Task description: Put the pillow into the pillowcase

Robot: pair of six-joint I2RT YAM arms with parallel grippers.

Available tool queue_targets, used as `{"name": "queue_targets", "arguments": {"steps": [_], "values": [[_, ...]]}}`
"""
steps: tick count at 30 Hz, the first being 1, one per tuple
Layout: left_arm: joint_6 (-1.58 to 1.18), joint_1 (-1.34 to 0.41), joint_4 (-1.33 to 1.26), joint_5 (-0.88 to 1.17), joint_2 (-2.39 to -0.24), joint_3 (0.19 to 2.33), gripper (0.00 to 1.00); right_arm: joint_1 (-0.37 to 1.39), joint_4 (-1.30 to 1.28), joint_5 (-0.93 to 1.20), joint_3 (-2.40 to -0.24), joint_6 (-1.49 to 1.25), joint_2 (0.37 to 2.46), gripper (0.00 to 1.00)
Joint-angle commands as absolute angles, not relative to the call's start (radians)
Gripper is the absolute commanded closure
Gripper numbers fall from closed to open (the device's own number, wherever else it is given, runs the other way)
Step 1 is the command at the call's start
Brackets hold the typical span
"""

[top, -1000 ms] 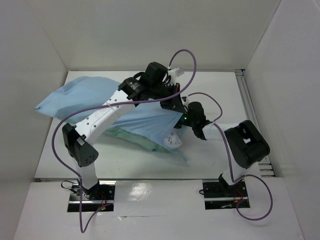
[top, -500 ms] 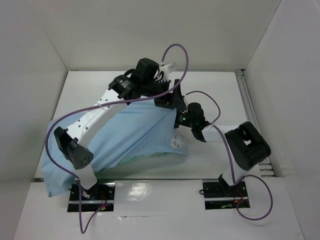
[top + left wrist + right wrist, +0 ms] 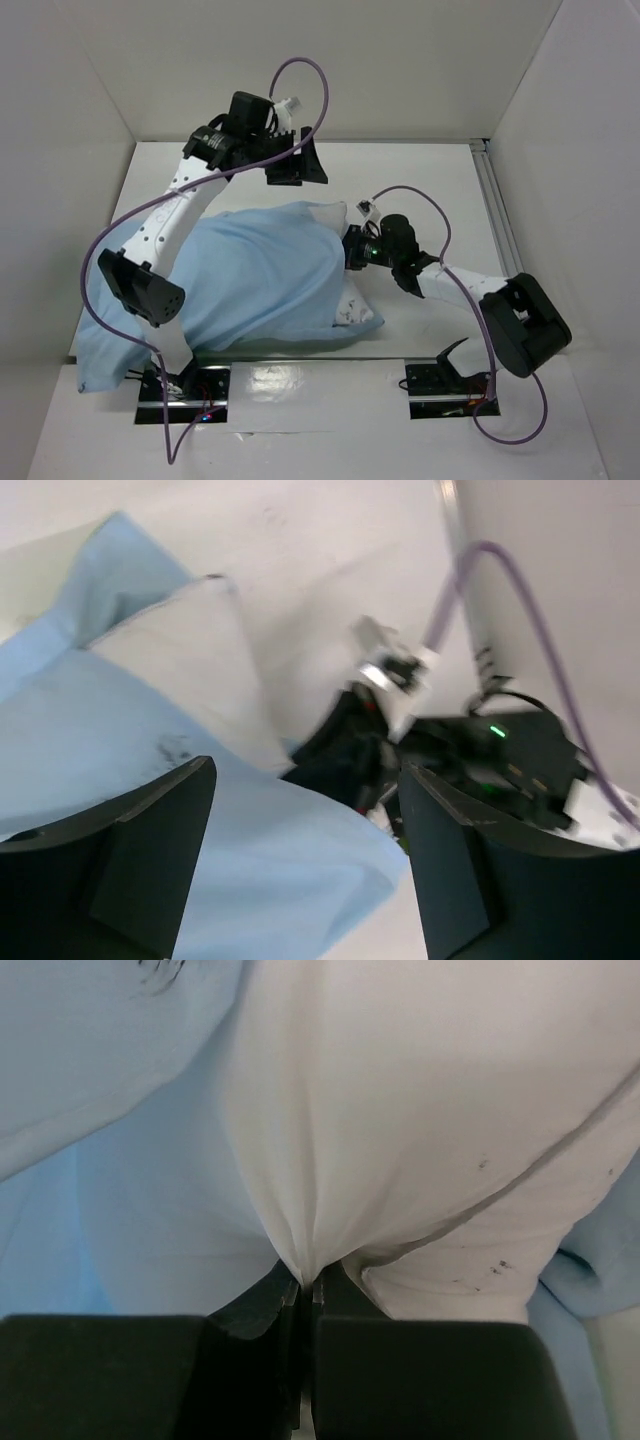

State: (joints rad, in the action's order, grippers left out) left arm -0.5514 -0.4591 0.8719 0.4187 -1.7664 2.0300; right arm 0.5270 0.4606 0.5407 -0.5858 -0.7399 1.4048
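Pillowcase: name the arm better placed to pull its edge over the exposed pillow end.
Left, probably. The left fingers are open, empty and above the bare end of the pillow; the right fingers are shut on the pillow, anchoring it in the pillowcase.

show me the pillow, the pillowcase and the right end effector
pillow (image 3: 420, 1110), right wrist view, bunched white fabric
pillowcase (image 3: 250, 285), top external view, blue upper face
right end effector (image 3: 308, 1288), right wrist view, between its fingertips
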Motion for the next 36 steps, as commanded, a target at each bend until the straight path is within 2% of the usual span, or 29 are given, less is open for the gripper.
{"name": "queue_targets", "arguments": {"steps": [1, 6, 9, 10, 12, 14, 15, 18, 21, 26, 33, 36], "values": [[-0.52, -0.456, 1.027, 0.278, -1.87, 2.088, 0.13, 0.572, 0.289, 0.464, -0.563, -0.598, 1.315, 1.0], [-0.511, -0.48, 1.055, 0.203, -1.966, 2.056, 0.08, 0.604, 0.219, 0.383, -0.528, -0.545, 1.217, 1.0], [-0.522, -0.489, 1.045, 0.17, -2.002, 2.069, 0.08, 0.604, 0.207, 0.362, -0.518, -0.535, 1.206, 1.0], [-0.522, -0.489, 1.054, 0.17, -2.034, 2.08, 0.11, 0.604, 0.195, 0.353, -0.518, -0.535, 1.206, 1.0], [-0.486, -0.489, 1.078, 0.225, -2.062, 2.118, 0.39, 0.604, 0.184, 0.339, -0.518, -0.535, 1.206, 1.0], [-0.486, -0.489, 1.103, 0.235, -2.072, 2.129, 0.85, 0.604, 0.172, 0.325, -0.528, -0.526, 1.206, 1.0], [-0.474, -0.489, 1.103, 0.235, -2.062, 2.129, 1.0, 0.604, 0.172, 0.312, -0.537, -0.526, 1.195, 1.0], [-0.474, -0.489, 1.103, 0.27, -2.022, 2.164, 1.0, 0.604, 0.163, 0.273, -0.558, -0.517, 1.181, 1.0], [-0.483, -0.48, 1.011, 0.436, -1.953, 2.2, 1.0, 0.604, 0.163, 0.261, -0.59, -0.493, 1.158, 1.0], [-0.531, -0.5, 0.891, 0.587, -1.944, 2.219, 1.0, 0.614, 0.164, 0.239, -0.656, -0.456, 1.135, 1.0], [-0.561, -0.529, 0.838, 0.629, -1.944, 2.304, 1.0, 0.646, 0.127, 0.183, -0.677, -0.434, 1.104, 1.0], [-0.571, -0.561, 0.827, 0.643, -1.973, 2.333, 1.0, 0.656, 0.188, 0.207, -0.676, -0.443, 1.138, 1.0]]}}
